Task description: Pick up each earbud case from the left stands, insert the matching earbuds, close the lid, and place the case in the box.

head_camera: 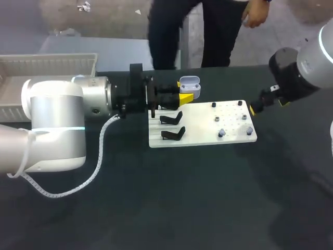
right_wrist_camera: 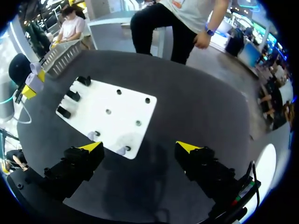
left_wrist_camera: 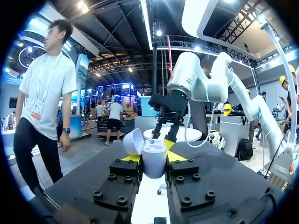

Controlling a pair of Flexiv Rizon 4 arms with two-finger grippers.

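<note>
Left gripper (left_wrist_camera: 153, 158) is clamped on the earbud case (head_camera: 189, 82), one finger on each side of its body, with the lid hinged open. In my judgement this grip keeps the cavities exposed for loading. The case is held by the far left corner of the white board (head_camera: 203, 136), just past two black stands (head_camera: 172, 119), both vacant. Right gripper (right_wrist_camera: 139, 147) hangs with fingers wide apart and nothing between them, near the board's right edge, close to pegs (head_camera: 221, 133) carrying small pale pieces. Whether these are earbuds cannot be confirmed. The white box (head_camera: 52, 65) sits at the table's far left; the case is not yet in it.
</note>
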